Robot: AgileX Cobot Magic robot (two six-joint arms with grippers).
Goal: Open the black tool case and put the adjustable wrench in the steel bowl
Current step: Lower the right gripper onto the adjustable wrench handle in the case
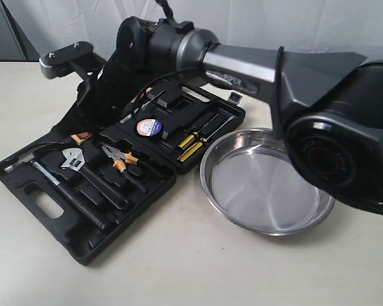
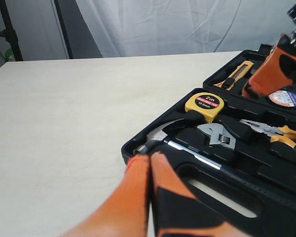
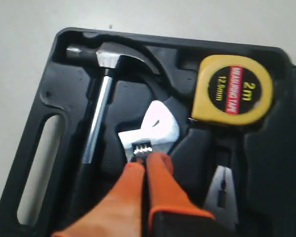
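Right pincer [image 3: 145,159] (tips pressed together) in the air above the tool case

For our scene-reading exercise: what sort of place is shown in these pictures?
Probably a robotics lab test bench: a robot arm reaches over a plain pale table, with a white cloth backdrop hung behind.

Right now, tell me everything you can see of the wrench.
The wrench is small, with a shiny silver metal head, an open jaw and a knurled adjuster wheel; its straight black handle is mostly hidden in the right wrist view. It lies flat in a moulded recess of the open case, between the hammer and the pliers, near the tape measure. The shut right hand has its tips in the air above the case, not touching the wrench.
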